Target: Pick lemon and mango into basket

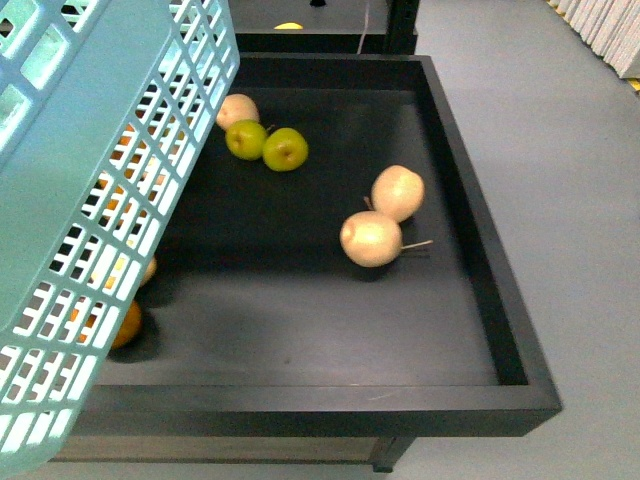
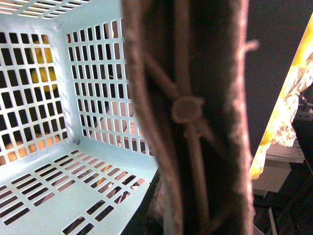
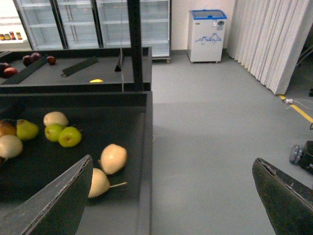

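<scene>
The light teal basket (image 1: pixel 95 180) hangs tilted over the left of the black tray, lifted off it. Its grey-brown handle (image 2: pixel 188 110) fills the left wrist view, and my left gripper is shut on it, its fingers hidden behind the handle. The slotted bottom (image 2: pixel 54 191) holds nothing. Yellow and orange patches (image 2: pixel 41 73) show through the lattice; I cannot tell whether they are the lemon or the mango. My right gripper (image 3: pixel 171 205) is open and holds nothing, back in front of the tray's near side, facing along the tray's right edge.
On the tray (image 1: pixel 490 250) lie two green apples (image 1: pixel 266 144), two pale stemmed fruits (image 1: pixel 385 215) and an orange fruit (image 1: pixel 125 325) under the basket. A small yellow fruit (image 3: pixel 96 81) sits on the far table. Glass fridges (image 3: pixel 93 19) line the back.
</scene>
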`<state>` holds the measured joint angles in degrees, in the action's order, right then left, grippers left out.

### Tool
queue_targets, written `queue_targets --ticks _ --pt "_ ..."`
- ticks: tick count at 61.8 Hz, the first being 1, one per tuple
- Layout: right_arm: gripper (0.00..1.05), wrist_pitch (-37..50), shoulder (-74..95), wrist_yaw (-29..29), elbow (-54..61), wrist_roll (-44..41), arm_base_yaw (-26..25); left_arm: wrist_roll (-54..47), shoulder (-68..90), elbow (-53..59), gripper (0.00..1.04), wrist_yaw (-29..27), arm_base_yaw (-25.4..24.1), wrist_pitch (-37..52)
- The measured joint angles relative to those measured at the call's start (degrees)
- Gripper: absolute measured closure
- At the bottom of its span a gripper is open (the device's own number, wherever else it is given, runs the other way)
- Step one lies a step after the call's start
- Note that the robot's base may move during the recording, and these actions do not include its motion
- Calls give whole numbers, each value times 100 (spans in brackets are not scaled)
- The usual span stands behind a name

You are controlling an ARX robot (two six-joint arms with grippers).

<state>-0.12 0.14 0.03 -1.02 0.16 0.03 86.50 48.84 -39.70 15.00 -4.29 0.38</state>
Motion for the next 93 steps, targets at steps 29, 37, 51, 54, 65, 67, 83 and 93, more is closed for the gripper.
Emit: queue_targets --ticks 29,37,51,54,65,67,83,93 --pt "9 4 0 4 0 0 0 -4 0 0 100 0 0 0" --pt "9 9 0 11 0 -2 0 0 0 -4 100 2 0 0" --pt "9 4 2 11 0 0 0 -4 2 -7 100 0 0 0" --pt "9 4 2 11 0 0 0 -4 0 -7 100 -2 0 0" --pt "9 4 2 2 0 0 0 -7 0 -13 100 2 0 0" --pt "9 4 2 11 0 0 0 -2 0 -11 100 2 0 0" --pt "9 4 2 -2 0 0 0 -4 4 -13 100 -2 0 0" --pt "9 2 2 -2 0 0 0 2 4 -20 100 0 0 0"
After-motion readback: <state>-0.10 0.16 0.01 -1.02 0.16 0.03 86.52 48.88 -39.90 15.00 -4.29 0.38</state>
